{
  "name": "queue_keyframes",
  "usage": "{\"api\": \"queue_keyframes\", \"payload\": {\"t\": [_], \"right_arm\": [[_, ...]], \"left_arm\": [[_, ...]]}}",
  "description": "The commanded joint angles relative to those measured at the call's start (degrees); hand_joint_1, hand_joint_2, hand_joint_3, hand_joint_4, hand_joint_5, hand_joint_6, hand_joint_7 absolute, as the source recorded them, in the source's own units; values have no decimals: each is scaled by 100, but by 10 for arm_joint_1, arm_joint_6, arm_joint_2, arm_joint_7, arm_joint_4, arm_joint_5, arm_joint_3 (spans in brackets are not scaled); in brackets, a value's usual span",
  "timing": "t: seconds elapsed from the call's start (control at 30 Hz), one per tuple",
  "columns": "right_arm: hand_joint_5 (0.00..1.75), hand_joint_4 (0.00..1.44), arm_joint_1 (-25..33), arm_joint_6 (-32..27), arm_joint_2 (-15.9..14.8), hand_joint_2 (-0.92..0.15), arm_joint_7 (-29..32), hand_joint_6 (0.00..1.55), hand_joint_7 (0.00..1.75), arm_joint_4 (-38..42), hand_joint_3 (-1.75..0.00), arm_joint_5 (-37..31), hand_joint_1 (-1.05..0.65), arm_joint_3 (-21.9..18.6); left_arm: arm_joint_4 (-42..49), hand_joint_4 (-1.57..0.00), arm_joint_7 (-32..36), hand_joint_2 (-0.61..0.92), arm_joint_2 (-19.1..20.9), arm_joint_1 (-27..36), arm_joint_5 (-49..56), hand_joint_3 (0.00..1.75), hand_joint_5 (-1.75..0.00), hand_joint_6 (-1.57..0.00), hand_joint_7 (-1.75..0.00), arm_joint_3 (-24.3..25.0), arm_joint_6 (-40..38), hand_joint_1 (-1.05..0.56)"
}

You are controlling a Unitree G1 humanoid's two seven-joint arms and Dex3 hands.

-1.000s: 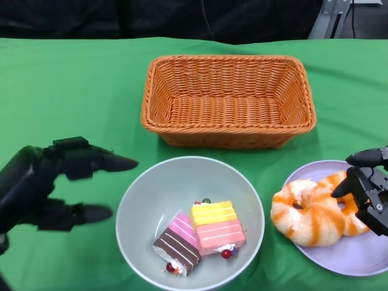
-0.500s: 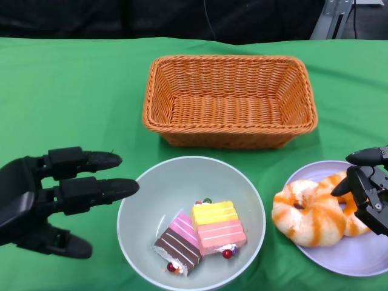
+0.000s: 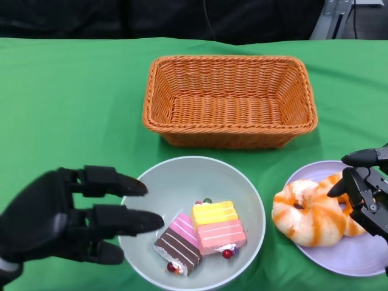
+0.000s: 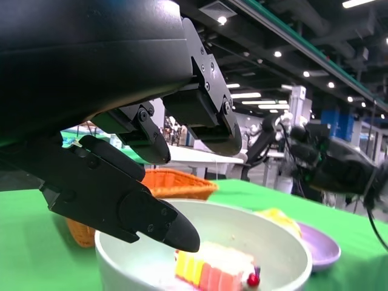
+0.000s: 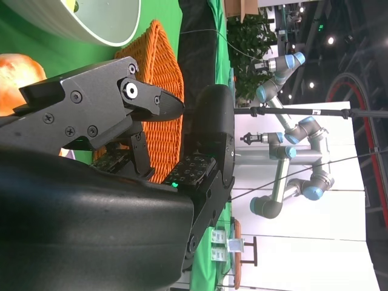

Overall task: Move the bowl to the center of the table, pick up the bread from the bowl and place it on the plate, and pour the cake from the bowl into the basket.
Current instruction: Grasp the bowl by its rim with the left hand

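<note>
Left hand (image 3: 57,221): spread, holding nothing, fingers (image 3: 124,219) stretched toward the bowl; upper fingertip just at the near-left rim, lower one reaching over it. Contact with the rim not certain from the head view; in the left wrist view (image 4: 121,182) one fingertip hangs just above the rim, seemingly clear of it.

Bowl (image 3: 159,182): pale grey-green, immediately right of the left hand, in front of the basket and left of the plate. Already near the middle of the table front.

Cake (image 3: 200,236): two striped slices lying flat around the bowl's middle, toward the near rim; brown-and-pink slice lying on a slant, its end toward the near rim, yellow-and-pink slice beside it. Also seen over the rim in the left wrist view (image 4: 212,273).

Basket (image 3: 230,124): orange wicker, long axis running left to right, directly behind the bowl, holding nothing visible.

Bread (image 3: 309,212): orange-and-white ring, already resting on the plate (image 3: 351,260), not in the bowl.

Right hand (image 3: 367,191): partly cut by the frame edge, fingers apart over the plate's right side, gripping nothing; fingertip near the bread, touch unclear.

Key relation: bowl lies right of the left hand, the nearer hand by far; likely next is a grip on the left rim, then a tip away from the robot into the basket.

Writing: none legible on any object.
</note>
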State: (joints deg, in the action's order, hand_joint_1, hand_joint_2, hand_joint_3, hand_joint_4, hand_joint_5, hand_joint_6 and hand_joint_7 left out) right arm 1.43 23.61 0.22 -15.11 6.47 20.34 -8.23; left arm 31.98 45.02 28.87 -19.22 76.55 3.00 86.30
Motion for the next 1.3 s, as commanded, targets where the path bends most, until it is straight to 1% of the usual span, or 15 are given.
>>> {"api": "queue_keyframes", "payload": {"t": [0.03,0.13,0.27,0.37,0.47,0.63,0.83,0.97,1.1,1.3], "right_arm": [[150,74,0,-6,0,-77,3,74,102,-5,-65,6,-7,-10],[150,75,1,-6,3,-77,10,75,103,-7,-64,0,-6,-9],[150,75,1,0,5,-77,9,75,102,-6,-64,-1,-7,-8],[150,75,3,-2,7,-76,11,75,102,-9,-64,-3,-8,-8],[150,75,5,-4,10,-76,14,75,101,-14,-64,-6,-8,-7],[151,74,9,-4,14,-77,19,76,101,-19,-64,-12,-8,-5],[151,74,11,0,18,-77,24,75,101,-21,-63,-21,-9,-3],[150,74,12,-1,19,-78,25,75,101,-23,-61,-23,-9,-3],[150,75,15,-3,24,-78,32,76,101,-29,-59,-28,-9,-1],[150,76,16,4,27,-79,35,77,102,-27,-58,-34,-9,-1]], "left_arm": [[-19,-73,209,73,83,-23,123,0,-38,-89,-8,-145,-107,-48],[-4,-75,313,72,114,-55,173,0,-38,-90,-7,-243,-167,-48],[24,-75,403,72,137,-98,200,0,-35,-93,-5,-350,-236,-47],[40,-78,418,72,151,-123,195,0,-31,-94,-3,-413,-274,-48],[41,-83,411,70,158,-133,176,1,-26,-97,-2,-451,-300,-48],[29,-98,378,69,159,-131,135,0,-16,-102,-1,-482,-329,-43],[4,-104,326,72,167,-124,92,1,-12,-102,0,-499,-332,-44],[-4,-105,311,73,172,-122,77,1,-9,-101,0,-505,-336,-44],[-15,-107,232,71,173,-107,36,0,-7,-100,0,-494,-344,-44],[-43,-106,152,71,165,-84,-8,0,-3,-97,0,-476,-373,-45]]}}
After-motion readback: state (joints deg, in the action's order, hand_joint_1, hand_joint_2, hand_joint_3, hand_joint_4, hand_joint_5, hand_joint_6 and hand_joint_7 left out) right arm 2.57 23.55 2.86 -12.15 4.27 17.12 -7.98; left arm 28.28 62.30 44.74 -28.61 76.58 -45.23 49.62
